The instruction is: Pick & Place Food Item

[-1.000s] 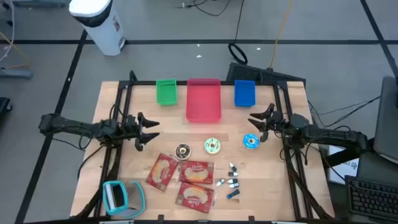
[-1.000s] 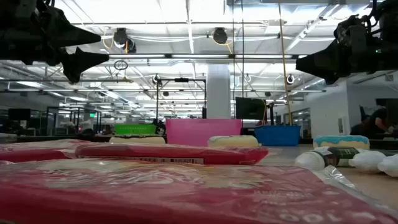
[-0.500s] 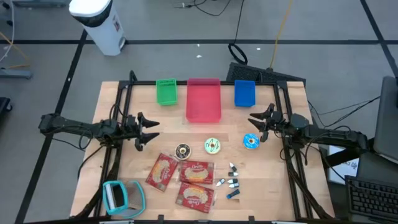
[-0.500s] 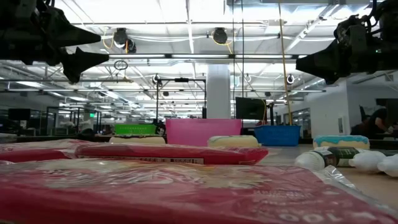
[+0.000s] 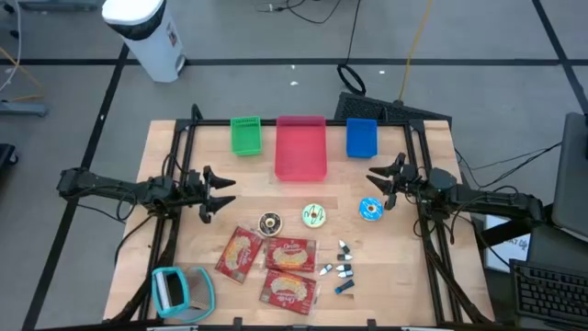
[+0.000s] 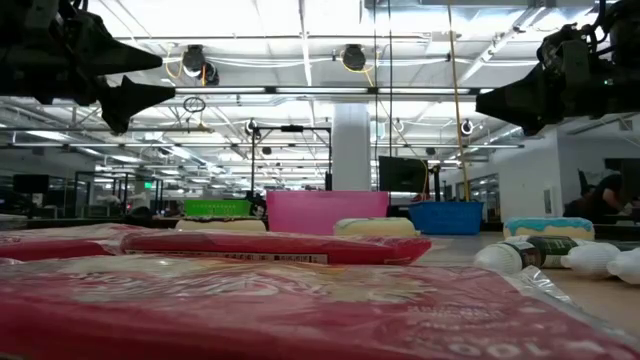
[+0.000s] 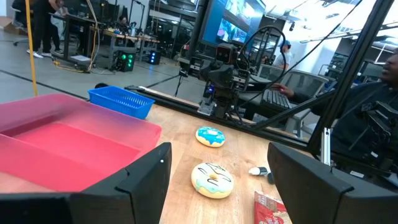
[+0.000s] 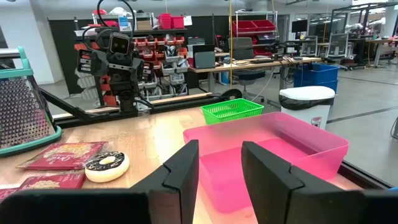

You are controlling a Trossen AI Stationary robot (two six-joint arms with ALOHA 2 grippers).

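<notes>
Three donuts lie flat on the wooden table: a chocolate one (image 5: 269, 223), a white-and-green one (image 5: 313, 216) and a blue one (image 5: 370, 209). Three red food packets (image 5: 290, 254) lie flat nearer the front edge. My left gripper (image 5: 218, 192) hangs open above the table's left side, level, pointing right, with nothing between its fingers (image 7: 219, 152). My right gripper (image 5: 378, 184) hangs above the right side, just beyond the blue donut, level and pointing left. Its fingers (image 8: 219, 149) stand a little apart, open and empty. Both grippers show high in the low view (image 6: 130, 80) (image 6: 492, 100).
At the far edge stand a green basket (image 5: 245, 135), a pink bin (image 5: 301, 147) and a blue basket (image 5: 361, 137). Small white items (image 5: 343, 267) lie at the front right, and a teal grater (image 5: 175, 290) lies at the front left. Black frame rails (image 5: 180, 175) run along both sides.
</notes>
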